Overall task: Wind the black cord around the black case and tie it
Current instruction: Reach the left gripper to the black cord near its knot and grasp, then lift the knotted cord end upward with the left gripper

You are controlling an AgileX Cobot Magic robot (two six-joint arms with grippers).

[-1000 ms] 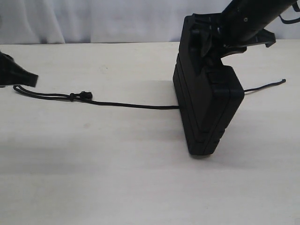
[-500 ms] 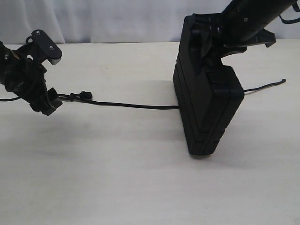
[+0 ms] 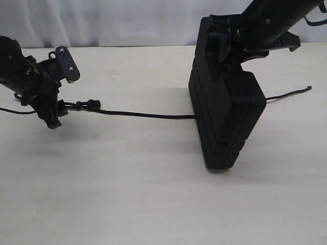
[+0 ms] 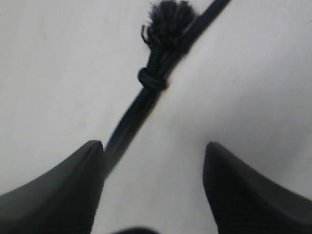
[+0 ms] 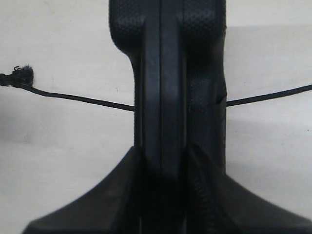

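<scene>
Here, we saw the flat rectangular black case of matte plastic (image 3: 225, 117) standing upright on one narrow edge on the pale cream counter (image 3: 127, 194), right of the middle in the exterior view. The right tool (image 5: 165, 151) was clenched on it from above, with a finger (image 5: 112, 195) against each broad face. The long thin black cord of braided rope (image 3: 143, 114) lay across the counter. It met the foot of the case on one side and came out on the other, ending well apart from it. We could not tell whether it ran under or behind the case. Near the left edge, the left tool (image 3: 60, 94) was released, jaws spread wide, straddling the cord just beside its small knot (image 3: 84, 105). In the left wrist view the cord met the edge of one fingertip (image 4: 73, 185), with a frayed tuft (image 4: 170, 17) just past the knot.
</scene>
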